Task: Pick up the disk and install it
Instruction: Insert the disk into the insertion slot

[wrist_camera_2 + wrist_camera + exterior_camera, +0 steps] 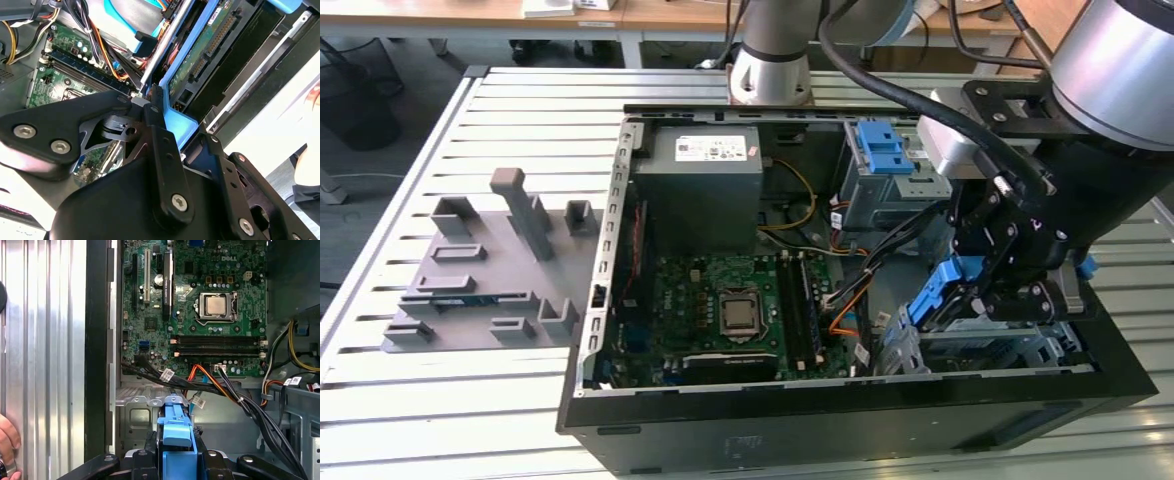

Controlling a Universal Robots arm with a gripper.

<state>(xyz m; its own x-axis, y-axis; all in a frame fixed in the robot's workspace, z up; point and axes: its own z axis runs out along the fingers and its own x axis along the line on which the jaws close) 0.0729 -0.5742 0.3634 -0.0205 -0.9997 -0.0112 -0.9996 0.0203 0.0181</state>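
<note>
The disk, edged by its blue plastic carrier frame, stands on edge inside the open computer case, at the exterior view's right, just above the metal drive bay. My gripper is shut on it from above. In the first wrist view the blue carrier sits between the two black fingers over the grey bay floor. In the second wrist view a black finger presses against the blue frame, and the disk's green circuit-board side shows beyond it.
A green motherboard fills the case's middle, with a big grey metal box behind it and a light-blue latch on a grey cage. Black and orange cables cross near the bay. A grey fixture plate lies on the slatted table. A hand rests outside the case.
</note>
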